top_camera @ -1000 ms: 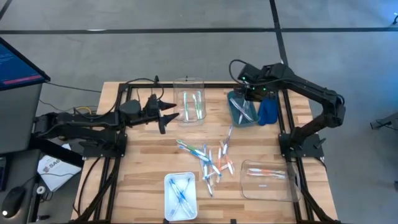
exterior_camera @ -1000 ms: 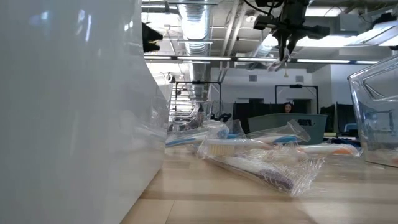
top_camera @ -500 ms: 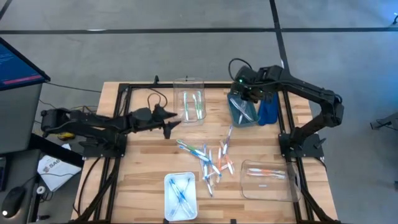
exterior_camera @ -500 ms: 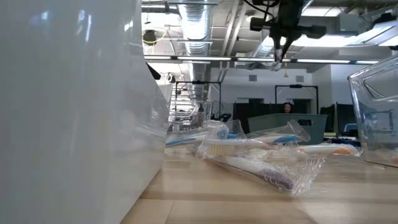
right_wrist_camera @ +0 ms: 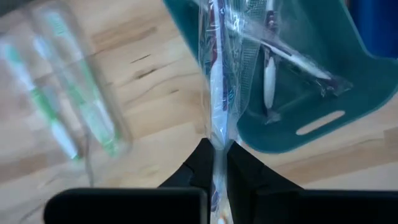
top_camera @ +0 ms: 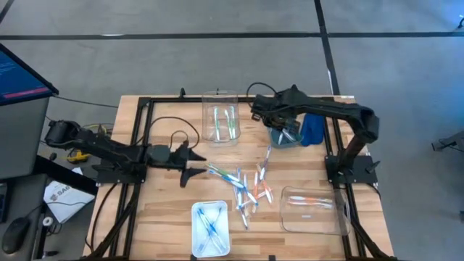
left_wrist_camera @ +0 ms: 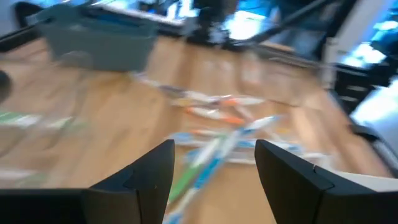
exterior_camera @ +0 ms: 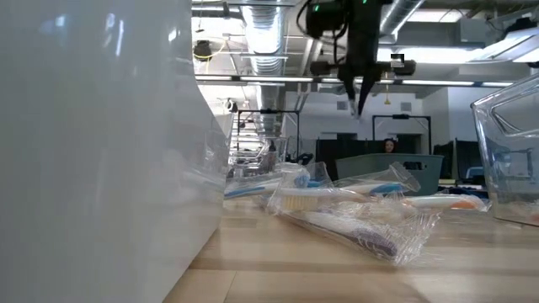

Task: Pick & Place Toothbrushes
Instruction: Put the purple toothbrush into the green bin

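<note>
High view, sorting: green toothbrushes are lying in the clear bin (top_camera: 221, 123), blue ones in the white tray (top_camera: 210, 221), orange ones in the clear tub (top_camera: 313, 210), whitish ones in the teal bin (top_camera: 281, 138); a loose pile of toothbrushes (top_camera: 243, 185) is waiting mid-table, so by my judgement the job is roughly half done.
High view, arms: the left gripper (top_camera: 194, 162) is hovering beside the pile with fingers spread wide and nothing in them; the right gripper (top_camera: 259, 112) is hanging between the clear and teal bins.
Low view, room: wrapped toothbrushes are resting on the pale wooden table (exterior_camera: 337, 273); an office with ceiling ducts is showing beyond.
Left wrist view: the pile is lying ahead of the parted fingers.
Right wrist view: fingers are pinching a wrapped toothbrush (right_wrist_camera: 216, 93) over the teal bin's edge.
</note>
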